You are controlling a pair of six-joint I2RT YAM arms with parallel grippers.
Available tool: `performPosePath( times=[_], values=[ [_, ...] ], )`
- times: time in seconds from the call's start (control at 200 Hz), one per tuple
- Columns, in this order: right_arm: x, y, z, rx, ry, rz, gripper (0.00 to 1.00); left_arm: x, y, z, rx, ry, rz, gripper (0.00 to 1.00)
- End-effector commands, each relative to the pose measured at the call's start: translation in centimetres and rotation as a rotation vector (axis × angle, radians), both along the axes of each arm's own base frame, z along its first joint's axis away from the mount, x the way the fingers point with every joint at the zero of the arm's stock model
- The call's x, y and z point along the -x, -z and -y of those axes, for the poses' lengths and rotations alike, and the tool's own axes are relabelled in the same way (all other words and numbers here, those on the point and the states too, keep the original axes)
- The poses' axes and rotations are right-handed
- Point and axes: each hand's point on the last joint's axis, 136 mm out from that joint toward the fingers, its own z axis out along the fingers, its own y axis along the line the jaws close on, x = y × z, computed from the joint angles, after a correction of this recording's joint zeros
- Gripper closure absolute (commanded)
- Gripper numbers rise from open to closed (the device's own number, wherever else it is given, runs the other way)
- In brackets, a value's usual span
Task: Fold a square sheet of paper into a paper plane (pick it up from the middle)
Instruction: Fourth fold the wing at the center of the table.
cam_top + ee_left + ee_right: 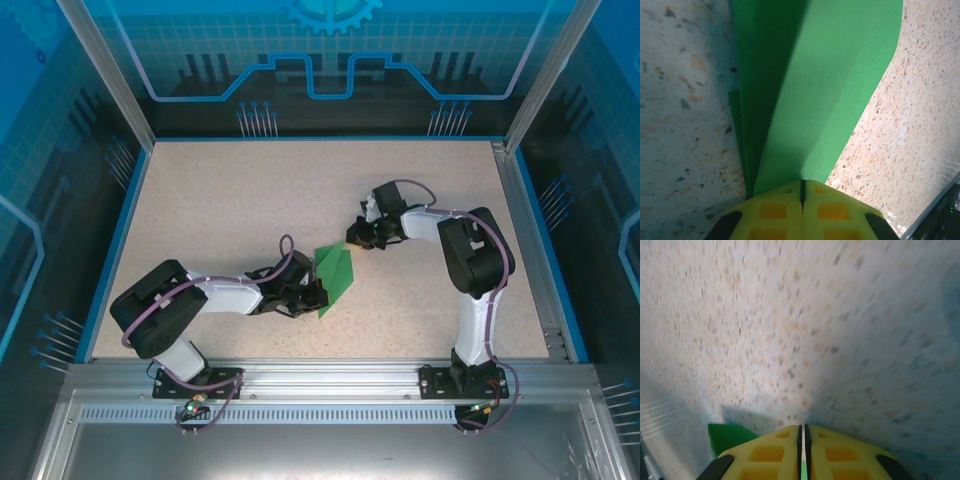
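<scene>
The left claw [802,186] is clamped on the folded green plane [830,90] over the speckled counter [920,115]; the right claw [803,430] stands narrow, holding nothing.

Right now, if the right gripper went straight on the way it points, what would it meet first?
Most likely the bare table: in its wrist view the right gripper points at speckled surface. The green paper sits off that line, at the view's lower left. Blur leaves depth unclear.
</scene>
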Motion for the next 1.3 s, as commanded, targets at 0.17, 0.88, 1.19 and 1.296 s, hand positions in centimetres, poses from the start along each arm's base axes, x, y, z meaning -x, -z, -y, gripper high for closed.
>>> performPosePath(
  times=[0.17, 0.88, 1.19, 1.296],
  values=[
    [1.6, -5.6, 0.7, 0.027, -0.056, 0.124, 0.85, 6.0, 6.9, -6.4, -0.328, 0.057, -0.210, 0.96],
    [5.8, -4.6, -3.2, -0.028, -0.111, 0.096, 0.88, 4.9, 6.4, -5.4, -0.353, 0.082, -0.164, 0.95],
    [6.1, -4.6, -2.9, -0.040, -0.088, 0.123, 0.88, 5.0, 6.5, -5.9, -0.390, 0.108, -0.167, 0.96],
    [6.3, -4.7, -4.0, -0.078, -0.135, 0.102, 0.88, 5.3, 6.8, -5.7, -0.376, 0.123, -0.181, 0.96]
  ],
)
